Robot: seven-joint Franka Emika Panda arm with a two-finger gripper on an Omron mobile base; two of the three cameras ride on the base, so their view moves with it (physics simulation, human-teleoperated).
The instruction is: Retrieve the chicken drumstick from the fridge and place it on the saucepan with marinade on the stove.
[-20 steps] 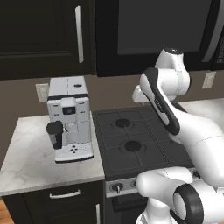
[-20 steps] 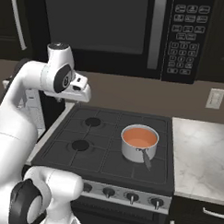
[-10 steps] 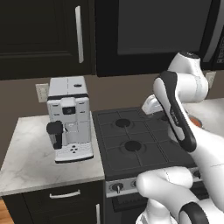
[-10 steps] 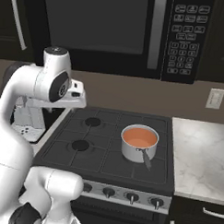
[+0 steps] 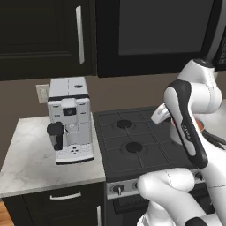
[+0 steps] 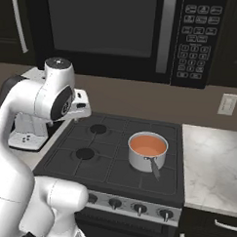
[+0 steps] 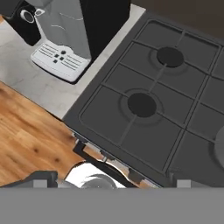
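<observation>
**Claw spread above the stove's left side**

The claw (image 7: 113, 180) hangs with its tips set wide apart, pinching nothing, over the left burners of the black gas stove (image 6: 106, 161). The small round light-grey metal saucepan (image 6: 147, 158) sits on the stove's right side, holding smooth orange-red marinade (image 6: 147, 145). A white coffee machine (image 5: 70, 119) stands on the marble counter (image 5: 31, 165).

Dark cabinets (image 5: 42, 37), brown wall (image 6: 141, 99), marble counter (image 5: 33, 163), wooden floor (image 7: 30, 135), white coffee machine (image 5: 70, 119).

Grey saucepan (image 6: 147, 152) of orange-red marinade (image 6: 147, 145) — upright on black stove (image 6: 109, 159)
</observation>
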